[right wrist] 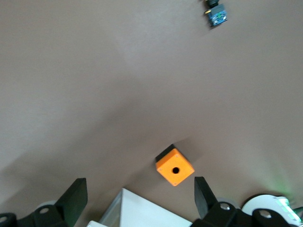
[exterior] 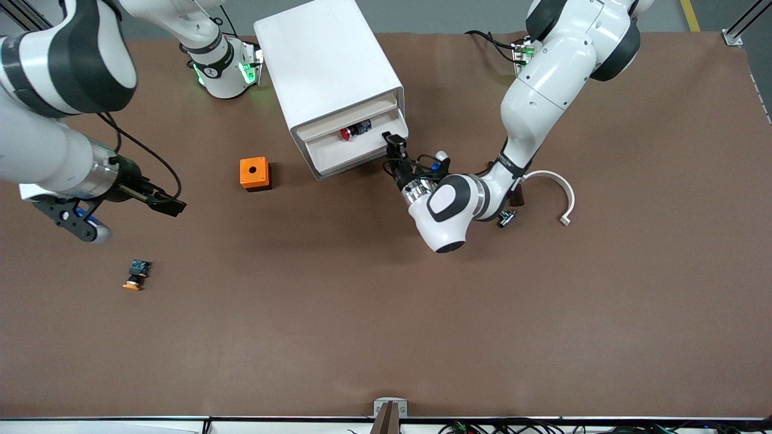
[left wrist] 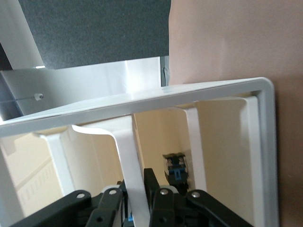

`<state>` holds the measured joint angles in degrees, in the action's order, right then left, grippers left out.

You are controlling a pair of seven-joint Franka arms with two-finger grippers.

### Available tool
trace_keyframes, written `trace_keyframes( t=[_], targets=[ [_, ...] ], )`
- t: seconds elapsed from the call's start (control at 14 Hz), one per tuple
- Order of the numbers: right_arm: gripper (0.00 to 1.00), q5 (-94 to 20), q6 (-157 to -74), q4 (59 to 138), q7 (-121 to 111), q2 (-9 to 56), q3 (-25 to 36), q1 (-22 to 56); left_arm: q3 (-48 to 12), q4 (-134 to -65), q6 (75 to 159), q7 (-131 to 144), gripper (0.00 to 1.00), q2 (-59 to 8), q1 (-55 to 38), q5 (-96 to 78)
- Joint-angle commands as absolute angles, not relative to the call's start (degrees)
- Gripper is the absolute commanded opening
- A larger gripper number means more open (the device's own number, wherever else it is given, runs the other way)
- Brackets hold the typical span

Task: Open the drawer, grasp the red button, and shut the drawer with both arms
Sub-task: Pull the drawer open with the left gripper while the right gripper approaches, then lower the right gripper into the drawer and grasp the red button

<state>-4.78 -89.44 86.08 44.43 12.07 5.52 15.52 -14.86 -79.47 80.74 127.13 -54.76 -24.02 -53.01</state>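
From the front view, the white cabinet (exterior: 329, 66) stands on the brown tabletop (exterior: 386, 325) between the two arm bases, and its uppermost drawer (exterior: 356, 147) is pulled partway out. The button (exterior: 354, 130) with the red cap lies inside that open drawer. The left gripper (exterior: 395, 144) is at the drawer's front edge, at the corner toward the left arm's end, with its fingers pinched together on the front panel. The right gripper (exterior: 129, 202) hangs over the tabletop toward the right arm's end, moving, its fingers spread wide and holding nothing. An orange cube (exterior: 254, 173) with a hole sits beside the cabinet, toward the right arm's end. A yellow-capped button (exterior: 136, 275) lies nearer the front camera than the cube. A curved white piece (exterior: 567, 187) rests on the tabletop near the left arm's elbow.

In the left wrist view, the black fingers (left wrist: 113, 203) are closed narrowly on a thin white upright strip of the drawer front (left wrist: 130, 165). The cabinet's frame (left wrist: 142, 101) spans the picture, and the button's blue rear block (left wrist: 176, 168) shows deeper inside the drawer.

In the right wrist view, the two fingers (right wrist: 75, 198) stand far apart with tabletop and a corner of the cabinet between them. The orange cube (right wrist: 174, 166) lies just beside a corner of the cabinet (right wrist: 142, 213), and the yellow-capped button (right wrist: 215, 14) is well apart from both.
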Motion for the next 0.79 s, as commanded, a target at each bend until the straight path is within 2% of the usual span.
trace_keyframes(
  t=[0.0,0.14,0.5,0.71],
  targets=[
    [1.0,-5.7,-92.9,86.1,53.1,12.3,5.9,20.6,-14.5,-78.8,82.4,126.1,0.13,-56.2,-21.7,-53.1],
    [1.0,-5.6,-95.8,86.1,60.5,13.1,6.0,25.4,-12.8,-78.6,82.4,127.0,0.14,-56.3,-20.8,-53.4],
    [1.0,-5.6,-99.0,86.7,70.2,16.0,5.9,31.6,-10.5,-78.1,82.4,128.1,0.16,-56.3,-19.2,-53.4],
    [1.0,-5.6,-105.1,91.5,77.2,16.2,6.0,36.6,-10.5,-78.2,82.3,128.1,0.16,-56.3,-17.9,-53.5]
  ],
)
